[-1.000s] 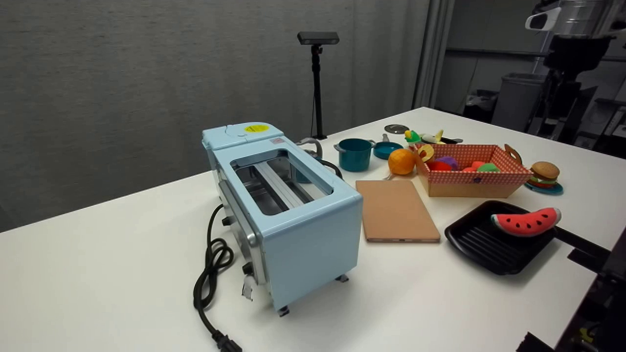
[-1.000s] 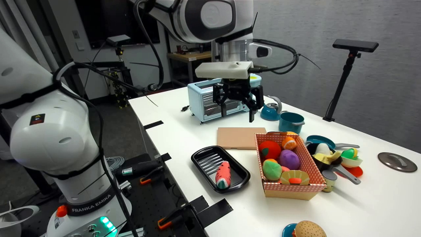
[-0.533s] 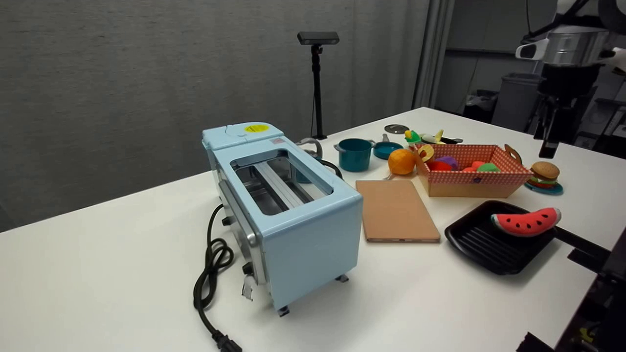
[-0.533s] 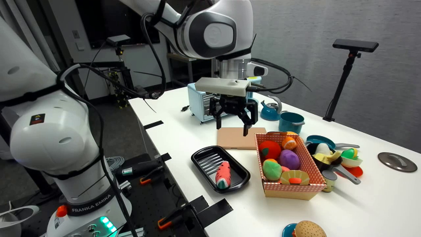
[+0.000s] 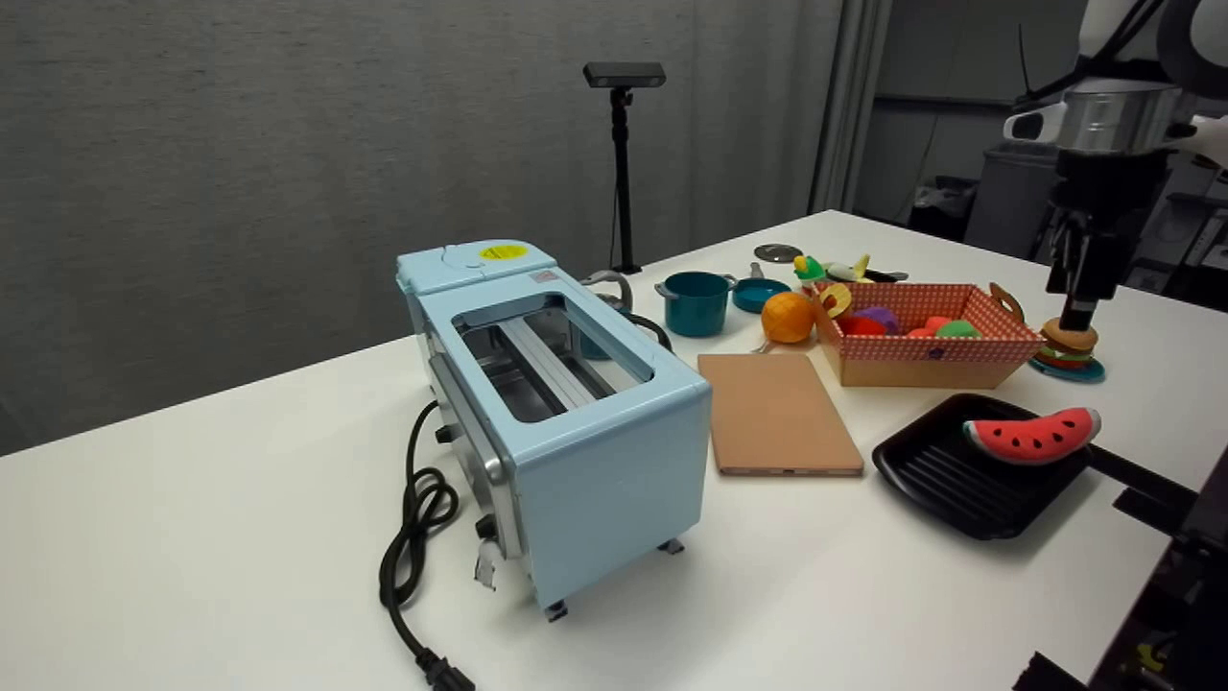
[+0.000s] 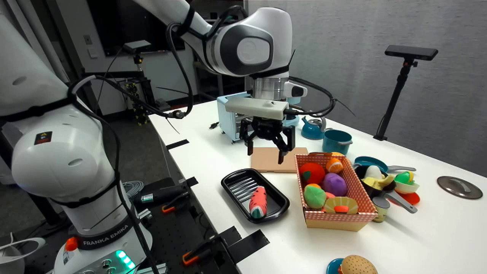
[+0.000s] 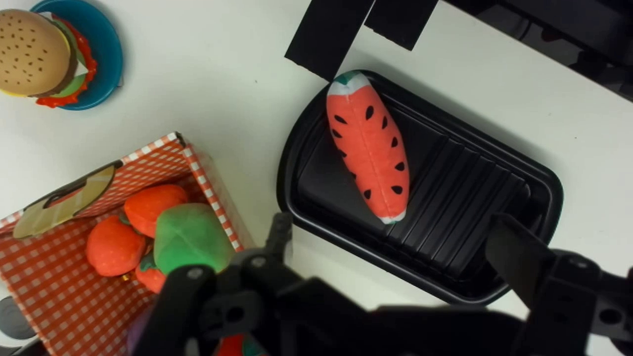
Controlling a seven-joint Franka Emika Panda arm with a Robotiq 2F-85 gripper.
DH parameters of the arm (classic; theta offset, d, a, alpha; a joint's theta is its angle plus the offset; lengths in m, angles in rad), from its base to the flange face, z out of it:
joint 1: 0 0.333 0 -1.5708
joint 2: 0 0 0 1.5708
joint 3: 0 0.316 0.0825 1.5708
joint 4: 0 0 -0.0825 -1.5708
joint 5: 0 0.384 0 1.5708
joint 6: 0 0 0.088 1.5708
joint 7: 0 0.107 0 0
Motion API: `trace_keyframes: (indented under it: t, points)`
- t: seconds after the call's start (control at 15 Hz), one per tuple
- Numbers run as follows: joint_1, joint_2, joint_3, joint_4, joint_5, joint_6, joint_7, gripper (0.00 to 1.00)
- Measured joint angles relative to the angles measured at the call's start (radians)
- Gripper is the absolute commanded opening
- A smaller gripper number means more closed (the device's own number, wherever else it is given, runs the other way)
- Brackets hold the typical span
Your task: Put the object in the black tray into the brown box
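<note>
Nearest, in an exterior view, a toy burger (image 6: 358, 265) with a round, seeded tan bun sits on a round blue plate (image 6: 333, 266); beyond it and to the left, the red, seed-dotted cloth watermelon slice (image 6: 258, 201) with green-and-white tips lies in the near half of the shallow, ribbed black tray (image 6: 241, 186) with rounded corners; just to the right, apart from the tray, stands the oblong brown box (image 6: 333, 225) with red-and-white checked sides, holding bright toy fruit (image 6: 335, 184).

Farther back, the black two-jawed pincer (image 6: 265, 156) hangs in the air, released, its jaws well apart and holding nothing; behind it lies the flat, tan rectangular board (image 6: 266, 163); farther still stand the boxy pale-blue toaster oven (image 6: 227, 120) and the round teal pot (image 6: 336, 142).

The grasp turns on one relation: the slice lies below the pincer and, it seems, somewhat to its near side, its long axis running roughly near to far; the jaws are spread roughly left to right, across that axis, as the wrist view bears out; so, I judge, the pincer can come nearer and down with little turning and pinch the slice across its narrow width; the tray's rim and the box's wall look likeliest to catch a jaw; the carry would then be a short lift to the right.
</note>
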Motion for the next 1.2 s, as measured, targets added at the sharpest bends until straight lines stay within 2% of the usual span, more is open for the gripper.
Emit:
trace_keyframes:
  t: [0.93,1.2]
  points:
    - [-0.003,0.009,0.002,0.003,0.012,0.000,-0.003,1.00]
    - [-0.003,0.095,0.005,0.055,0.013,-0.001,-0.002,1.00]
